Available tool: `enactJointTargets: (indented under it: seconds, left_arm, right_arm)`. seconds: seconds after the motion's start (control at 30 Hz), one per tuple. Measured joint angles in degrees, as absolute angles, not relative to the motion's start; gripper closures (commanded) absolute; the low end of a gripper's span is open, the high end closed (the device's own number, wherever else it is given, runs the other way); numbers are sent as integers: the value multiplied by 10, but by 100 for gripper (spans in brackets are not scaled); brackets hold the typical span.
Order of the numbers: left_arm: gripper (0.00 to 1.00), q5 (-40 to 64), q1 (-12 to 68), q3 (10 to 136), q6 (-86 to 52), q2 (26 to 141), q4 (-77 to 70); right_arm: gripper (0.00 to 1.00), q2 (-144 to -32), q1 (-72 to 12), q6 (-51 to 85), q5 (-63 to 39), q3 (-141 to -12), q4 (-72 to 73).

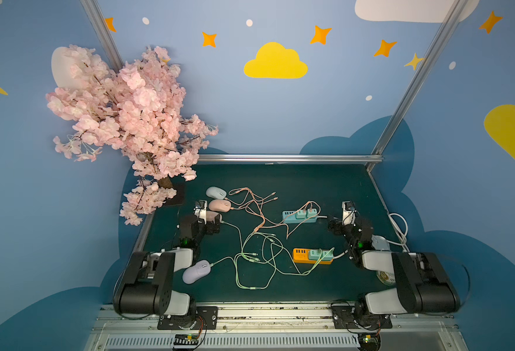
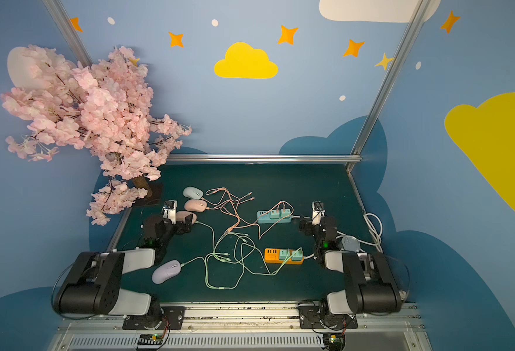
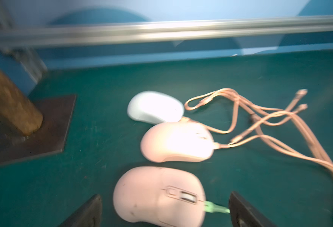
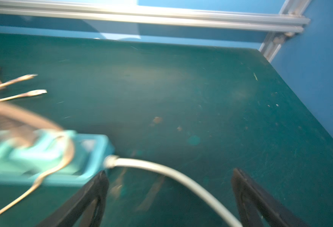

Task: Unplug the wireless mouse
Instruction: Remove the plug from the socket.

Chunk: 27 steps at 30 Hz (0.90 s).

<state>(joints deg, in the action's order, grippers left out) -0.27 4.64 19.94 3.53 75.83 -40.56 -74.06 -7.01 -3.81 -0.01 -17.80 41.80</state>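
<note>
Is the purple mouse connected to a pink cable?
No, in a top view the cable entering the purple mouse is green.

The right claw (image 4: 169,171) hangs low over the dark green surface (image 4: 201,88), and its two black fingers (image 4: 95,192) stand wide apart with nothing held. A blue-green power strip (image 4: 43,157) lies just beside one finger and looks blurry. A white cord (image 4: 191,184) comes out of its end and curves down between the fingers. Two pink cable ends (image 4: 34,93) lie farther back. A silver rail (image 4: 142,15) and a blue wall (image 4: 328,78) edge the surface.
</note>
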Motion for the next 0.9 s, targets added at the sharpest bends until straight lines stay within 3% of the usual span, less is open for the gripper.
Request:
enactJointTargets:
  seconds: [0.23,0.4,0.57,0.6,0.73,0.9]
  left_arm:
    - [0,27,189,162,45,522,-446]
    - [0,27,294,186,-38,517,-404]
    - [0,-20,375,242,-105,610,-343]
    - [0,-54,370,253,-145,627,-315]
    - [0,-103,299,244,-267,653,-258]
    - [0,-121,279,228,-290,616,-203]
  right_arm:
    - [2,-462,-83,162,53,-345,119]
    - [2,-365,-72,263,85,-329,-7]
    - [2,-428,-88,278,32,-322,-110]
    - [2,-458,-101,273,20,-336,-133]
    - [23,-594,-180,236,-15,-416,-209]
    - [21,-662,-276,203,-26,-472,-267]
